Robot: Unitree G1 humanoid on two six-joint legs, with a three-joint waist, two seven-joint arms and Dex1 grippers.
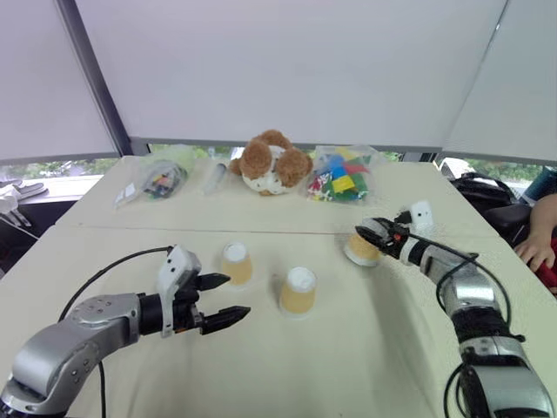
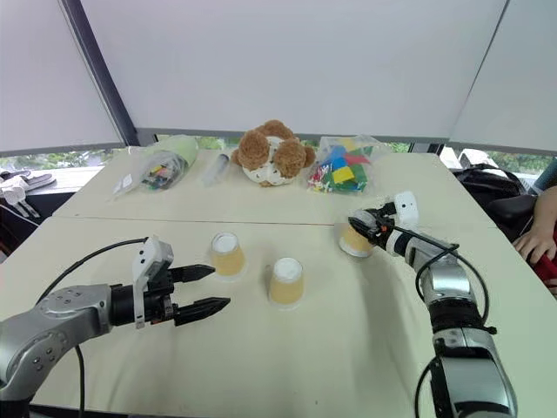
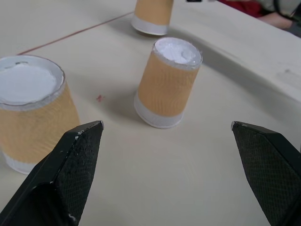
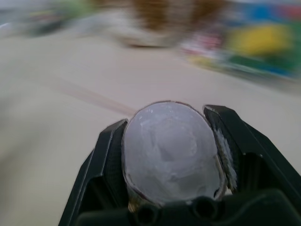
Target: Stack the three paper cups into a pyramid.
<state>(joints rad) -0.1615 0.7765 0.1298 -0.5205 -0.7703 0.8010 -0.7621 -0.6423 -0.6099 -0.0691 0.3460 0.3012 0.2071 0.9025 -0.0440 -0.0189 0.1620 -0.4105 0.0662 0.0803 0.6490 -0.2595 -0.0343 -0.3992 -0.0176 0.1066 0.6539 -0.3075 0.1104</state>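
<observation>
Three paper cups, tan with white rims, are upside down, two of them on the beige table [image 1: 261,366]. The left cup [image 1: 236,263] and the middle cup [image 1: 298,291] stand free, a short gap between them. My left gripper [image 1: 238,294] is open just in front of that gap, a little higher than the cups and touching neither; its wrist view shows the left cup [image 3: 33,117] and the middle cup [image 3: 167,89] beyond the fingers. My right gripper [image 1: 365,239] is shut on the third cup [image 1: 359,251] at the right, its white base [image 4: 171,150] between the fingers.
A teddy bear [image 1: 271,163], a bag of coloured blocks [image 1: 341,174] and two clear bags [image 1: 157,178] lie along the table's far side. A person's hand [image 1: 535,248] rests at the right edge, near a dark bag [image 1: 479,187].
</observation>
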